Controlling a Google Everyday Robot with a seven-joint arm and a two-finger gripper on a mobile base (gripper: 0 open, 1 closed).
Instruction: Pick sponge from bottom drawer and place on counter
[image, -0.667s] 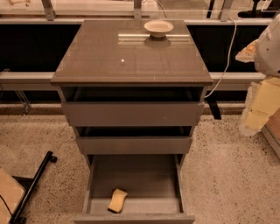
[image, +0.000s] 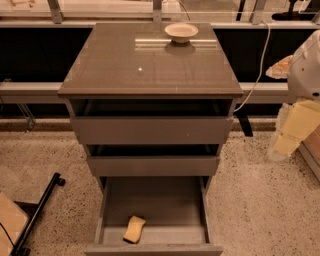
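Observation:
The sponge (image: 134, 229), a small tan-yellow block, lies in the front left part of the bottom drawer (image: 155, 202), which is pulled wide open. The counter (image: 150, 65) is the glossy grey-brown top of the cabinet, with a small white dot. My gripper (image: 286, 144) hangs at the far right of the view on the white arm (image: 306, 70). It is beside the cabinet at about the height of the upper drawers, well away from the sponge.
A pale round bowl (image: 181, 32) stands at the back of the counter. The two upper drawers (image: 152, 131) are slightly open. A black bar (image: 37, 212) lies on the speckled floor at the lower left. A white cable (image: 257, 65) hangs behind the cabinet's right side.
The arm at the right has shifted slightly downward. The sponge and the drawers have not moved.

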